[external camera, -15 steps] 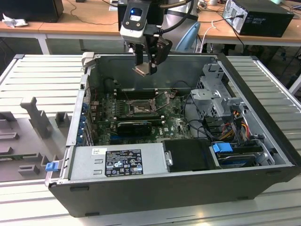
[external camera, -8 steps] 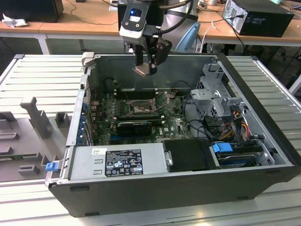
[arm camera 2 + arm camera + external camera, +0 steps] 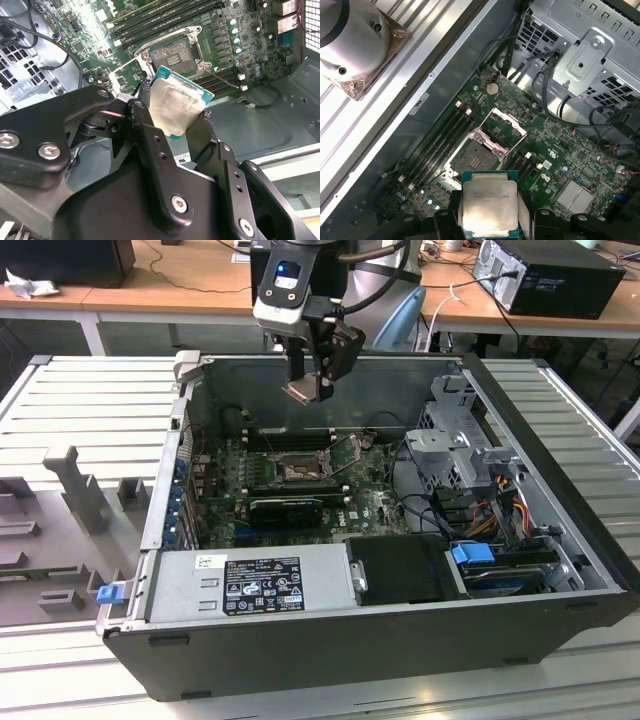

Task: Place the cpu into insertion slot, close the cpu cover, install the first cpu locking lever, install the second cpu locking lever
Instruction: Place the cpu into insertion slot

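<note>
Black two-fingered gripper (image 3: pixel 175 129) is clamped on opposite edges of the cpu (image 3: pixel 177 102), a small flat square chip with a pale silver-beige metal face. It holds the chip in the air over the open dark computer case (image 3: pixel 350 650). No step looks finished yet. The insertion slot (image 3: pixel 475 160), a square dark-centred socket in the green circuit board (image 3: pixel 560 150), lies bare below the chip. The cpu cover (image 3: pixel 506 129), a thin silvery metal frame, stands raised beside the socket; seating, closing and locking all remain.

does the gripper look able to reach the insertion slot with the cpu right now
Probably yes: the cpu cover stands open, and nothing lies between the gripper holding the cpu and the bare insertion slot.
</note>
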`<control>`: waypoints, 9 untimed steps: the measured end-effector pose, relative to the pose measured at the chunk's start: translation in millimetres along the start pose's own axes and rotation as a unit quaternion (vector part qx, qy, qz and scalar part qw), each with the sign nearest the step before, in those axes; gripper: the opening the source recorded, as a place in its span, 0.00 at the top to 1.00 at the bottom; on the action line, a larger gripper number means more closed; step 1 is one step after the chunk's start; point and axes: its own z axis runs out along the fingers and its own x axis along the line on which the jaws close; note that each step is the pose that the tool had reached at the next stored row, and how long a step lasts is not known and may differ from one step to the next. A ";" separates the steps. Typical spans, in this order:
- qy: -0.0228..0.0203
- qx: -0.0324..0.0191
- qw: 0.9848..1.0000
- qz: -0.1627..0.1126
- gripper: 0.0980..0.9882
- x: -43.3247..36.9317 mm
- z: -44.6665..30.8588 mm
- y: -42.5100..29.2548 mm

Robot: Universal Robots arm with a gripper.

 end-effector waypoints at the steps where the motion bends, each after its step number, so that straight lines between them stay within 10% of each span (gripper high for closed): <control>1: -0.001 0.000 1.000 0.011 0.52 0.0 0.1 0.0; 9: -0.005 -0.001 0.998 0.055 0.52 -0.1 0.7 -0.1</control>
